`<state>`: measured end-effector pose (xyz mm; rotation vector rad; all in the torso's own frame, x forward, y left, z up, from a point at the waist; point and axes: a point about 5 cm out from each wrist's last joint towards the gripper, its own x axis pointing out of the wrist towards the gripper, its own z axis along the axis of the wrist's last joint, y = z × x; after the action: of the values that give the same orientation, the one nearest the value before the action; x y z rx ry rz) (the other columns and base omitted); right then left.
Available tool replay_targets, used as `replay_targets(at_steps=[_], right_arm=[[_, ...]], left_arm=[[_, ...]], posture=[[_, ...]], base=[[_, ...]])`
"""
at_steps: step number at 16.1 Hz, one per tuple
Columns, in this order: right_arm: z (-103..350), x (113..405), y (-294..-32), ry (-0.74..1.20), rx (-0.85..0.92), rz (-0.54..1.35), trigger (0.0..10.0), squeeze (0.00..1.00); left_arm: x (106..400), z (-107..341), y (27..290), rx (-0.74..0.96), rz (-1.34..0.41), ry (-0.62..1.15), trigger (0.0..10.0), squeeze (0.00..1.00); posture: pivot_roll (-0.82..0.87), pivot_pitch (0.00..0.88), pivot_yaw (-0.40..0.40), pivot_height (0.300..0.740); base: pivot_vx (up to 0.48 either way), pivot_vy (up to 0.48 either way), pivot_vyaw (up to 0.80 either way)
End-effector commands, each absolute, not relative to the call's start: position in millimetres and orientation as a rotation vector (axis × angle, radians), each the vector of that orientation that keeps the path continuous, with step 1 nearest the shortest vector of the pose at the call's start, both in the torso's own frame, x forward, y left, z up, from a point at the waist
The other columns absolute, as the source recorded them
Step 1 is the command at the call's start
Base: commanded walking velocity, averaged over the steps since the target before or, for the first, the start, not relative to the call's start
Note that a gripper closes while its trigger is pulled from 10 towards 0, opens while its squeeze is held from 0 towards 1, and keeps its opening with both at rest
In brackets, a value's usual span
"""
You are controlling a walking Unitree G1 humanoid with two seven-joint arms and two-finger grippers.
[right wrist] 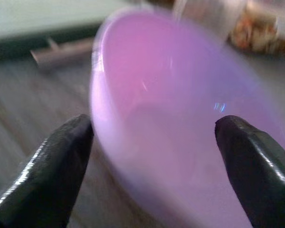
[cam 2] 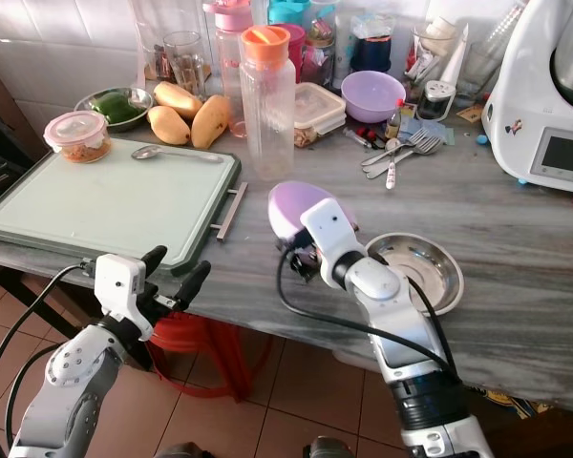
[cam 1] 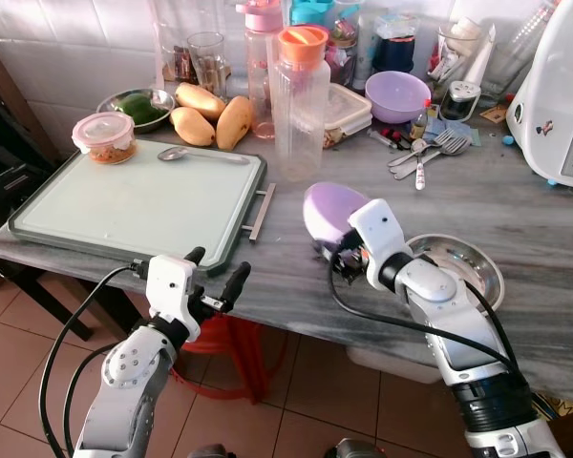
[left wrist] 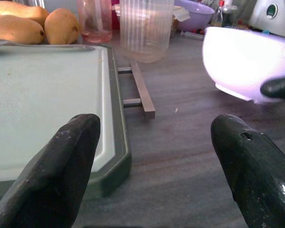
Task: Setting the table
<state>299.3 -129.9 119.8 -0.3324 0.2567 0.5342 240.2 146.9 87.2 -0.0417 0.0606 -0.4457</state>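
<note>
Right end effector [cam 1: 336,256]: black fingers spread wide around the tilted lilac plastic bowl [cam 1: 330,212], which sits just right of the pale green rectangular tray [cam 1: 134,200] with the metal side handle; whether the fingers touch the bowl cannot be told.
Left end effector [cam 1: 215,275]: fingers spread, holding nothing, at the tray's near right corner by the edge of the grey stone worktop [cam 1: 516,205].
Shallow round steel dish [cam 1: 458,265]: right of the bowl, near the edge.
Clear plastic jug with orange lid [cam 1: 299,100]: just right of the tray's back right corner.
No writing is legible.
</note>
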Motion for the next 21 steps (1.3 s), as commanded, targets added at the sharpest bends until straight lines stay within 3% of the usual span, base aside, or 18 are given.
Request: replay_targets(at_steps=[1,6,15,21], right_arm=[[114,298,-131,0.289,-0.349,0.546,10.0,1.00],[113,297,-133,0.332,-0.345,0.549,10.0,1.00],[139,302,-129,0.188,-0.396,0.537,10.0,1.00],[134,298,-125,0.217,-0.395,0.591,10.0,1.00]], left_arm=[[242,85,145,-0.027,-0.455,0.077,10.0,0.00],[241,84,146,-0.022,-0.458,0.088,10.0,0.00],[242,81,146,-0.016,-0.467,0.099,10.0,0.00],[242,80,146,-0.016,-0.462,0.108,10.0,0.00]], posture=[[-0.06,0.000,0.043,0.740],[-0.05,0.000,0.043,0.740],[-0.06,0.000,0.045,0.740],[-0.06,0.000,0.041,0.740]], base=[[0.000,0.000,0.00],[0.000,0.000,0.00],[0.000,0.000,0.00],[0.000,0.000,0.00]])
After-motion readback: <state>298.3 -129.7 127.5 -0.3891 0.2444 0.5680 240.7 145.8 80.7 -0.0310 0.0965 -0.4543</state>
